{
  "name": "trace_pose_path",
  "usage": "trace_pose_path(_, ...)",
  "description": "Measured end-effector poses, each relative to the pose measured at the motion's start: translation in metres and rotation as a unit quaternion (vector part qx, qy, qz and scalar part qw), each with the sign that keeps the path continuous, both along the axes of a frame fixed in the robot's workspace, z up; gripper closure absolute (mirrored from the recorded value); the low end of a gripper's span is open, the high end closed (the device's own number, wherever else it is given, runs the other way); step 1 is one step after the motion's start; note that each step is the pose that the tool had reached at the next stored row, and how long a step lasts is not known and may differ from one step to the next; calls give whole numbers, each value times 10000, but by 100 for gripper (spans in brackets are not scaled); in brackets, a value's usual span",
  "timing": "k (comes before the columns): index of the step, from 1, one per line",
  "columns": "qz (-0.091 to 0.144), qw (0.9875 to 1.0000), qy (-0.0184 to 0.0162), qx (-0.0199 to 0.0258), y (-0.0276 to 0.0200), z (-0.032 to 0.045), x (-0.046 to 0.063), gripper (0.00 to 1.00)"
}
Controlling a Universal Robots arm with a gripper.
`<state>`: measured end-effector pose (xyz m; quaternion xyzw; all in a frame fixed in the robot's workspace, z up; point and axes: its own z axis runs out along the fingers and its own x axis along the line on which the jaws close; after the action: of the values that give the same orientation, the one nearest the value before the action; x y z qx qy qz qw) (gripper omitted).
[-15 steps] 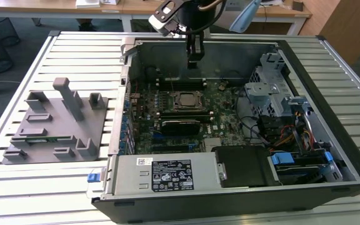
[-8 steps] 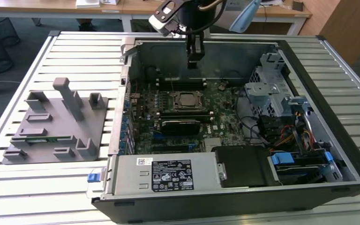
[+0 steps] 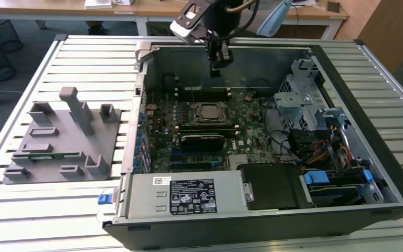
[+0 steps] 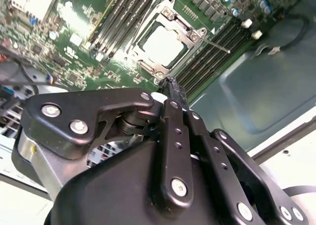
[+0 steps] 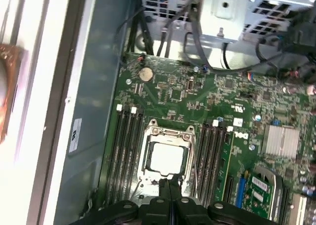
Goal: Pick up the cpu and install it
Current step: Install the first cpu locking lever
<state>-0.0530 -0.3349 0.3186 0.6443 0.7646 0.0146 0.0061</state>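
Observation:
The cpu [image 3: 209,112] lies flat inside the square socket frame [image 3: 209,122] on the green motherboard [image 3: 251,136] of the open computer case. Its pale silver top also faces both wrist views, cpu [image 4: 163,46] and cpu [image 5: 165,158]. My gripper [image 3: 218,65] hangs above the board near the case's back wall, a little behind the socket and clear of it. In both wrist views the gripper [image 4: 170,84] [image 5: 169,181] has its two black fingers pressed together with nothing between them. The socket's metal lever [image 4: 215,45] sticks out beside the frame.
Memory slots [image 5: 126,151] flank the socket on both sides. A grey fixture tray [image 3: 54,142] with upright posts and a green memory stick [image 3: 48,155] sits at the exterior view's left. The power supply [image 3: 187,197], a drive cage [image 3: 303,100] and loose cables [image 3: 320,152] crowd the case's front and right.

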Motion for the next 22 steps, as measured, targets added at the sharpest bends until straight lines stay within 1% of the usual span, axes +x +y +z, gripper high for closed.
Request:
trace_pose_path(3,270,9996,0,0,0,-4,0,89)
trace_pose_path(6,542,9985,0,0,0,-7,0,89)
trace_pose_path(9,817,9967,0,0,0,-11,0,89)
trace_pose_path(11,996,9950,0,0,0,-13,0,89)
trace_pose_path(14,1269,9919,0,0,0,-17,0,89)
trace_pose_path(17,1537,9881,0,0,0,-21,0,89)
trace_pose_path(19,1719,9851,0,0,0,-23,0,89)
trace_pose_path(22,1987,9801,0,0,0,-27,0,89)
